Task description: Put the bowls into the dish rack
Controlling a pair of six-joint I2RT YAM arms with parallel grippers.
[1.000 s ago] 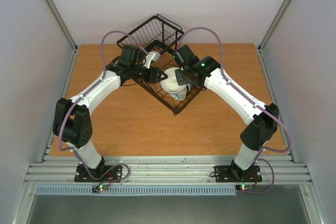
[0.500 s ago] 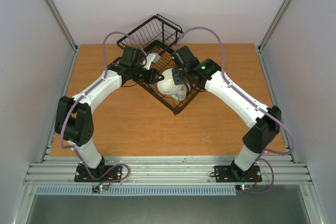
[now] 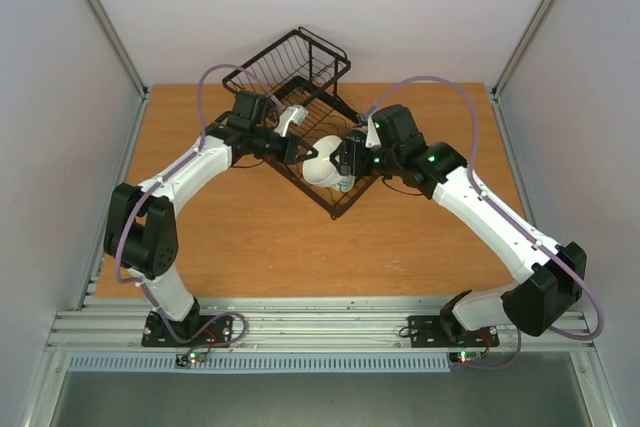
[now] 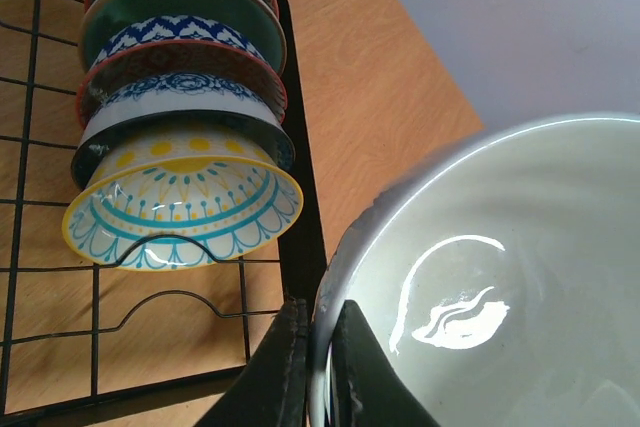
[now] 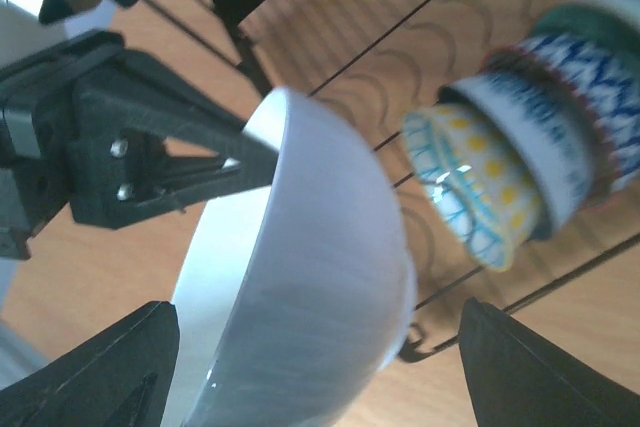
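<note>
- Your rack (image 3: pixel 335 213) sits at the far middle of the table (image 3: pixel 250 237), turned corner-on. It is black wire, with a flat tray and a raised basket at its far end.
- A row of bowls stands on edge in the tray, packed face to back, along the tray's frame.
- From the left wrist, the front of the row is a yellow-rimmed bowl (image 4: pixel 185 212) with teal arcs and yellow dots. Behind it come a dark-rimmed bowl (image 4: pixel 180 117), a red-rimmed bowl with a blue zigzag and a green bowl. All are glazed and glossy.
- The white bowl (image 3: pixel 322 165) is not in the row. It hangs tilted over the tray's near end, between your two arms.
- It is plain, round and smooth, with a bright glare spot on its inside.
- Your left gripper (image 4: pixel 318 319) is pinched tight on the white bowl's rim, one finger inside and one outside.
- Your right gripper (image 5: pixel 320 327) stands wide apart, with the white bowl between its fingers (image 5: pixel 540 367). That finger is clear of the bowl.
</note>
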